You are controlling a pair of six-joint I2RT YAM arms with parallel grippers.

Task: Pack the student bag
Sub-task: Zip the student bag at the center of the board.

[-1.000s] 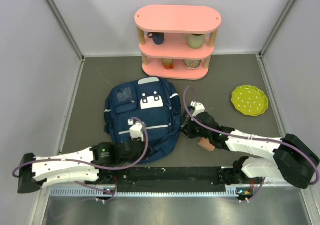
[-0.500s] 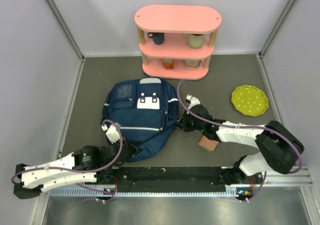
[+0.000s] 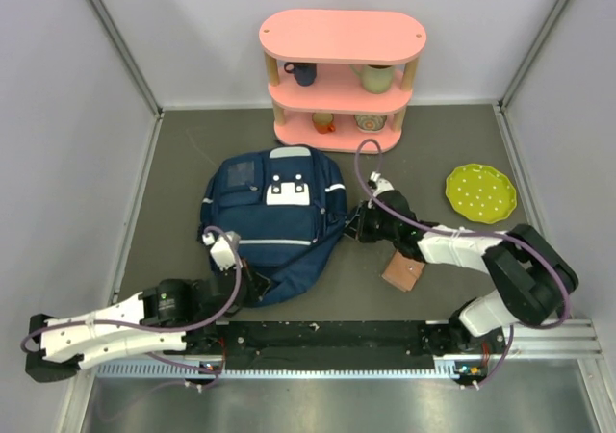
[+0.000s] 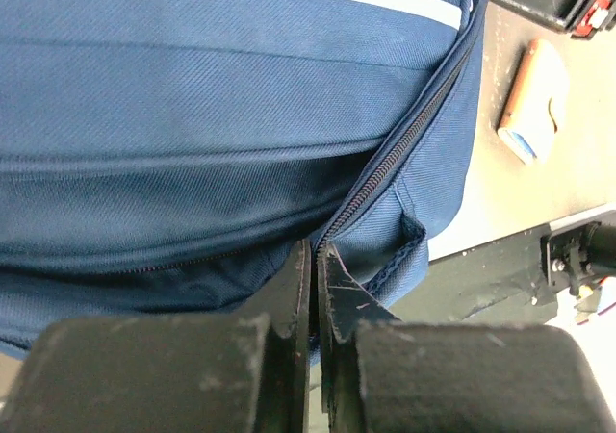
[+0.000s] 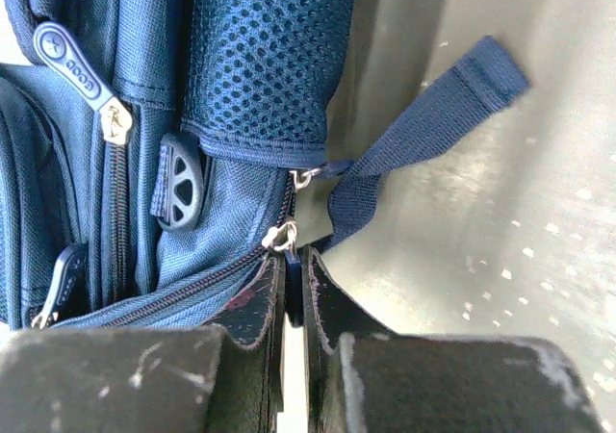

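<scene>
Both left fingers (image 4: 281, 303) and right fingers (image 5: 252, 306) pinch shut on the student bag (image 3: 274, 229); pink shelf (image 3: 342, 37), green plate (image 3: 480, 192) beyond.

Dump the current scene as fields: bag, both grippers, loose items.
bag: student bag flat on the table, front pockets up
left: left gripper shut, at the zipper line on the bag's near edge
right: right gripper shut on zipper pull, bag's right side
loose: small brown item on the table, right of bag
background: pink shelf holding cups; green plate
</scene>
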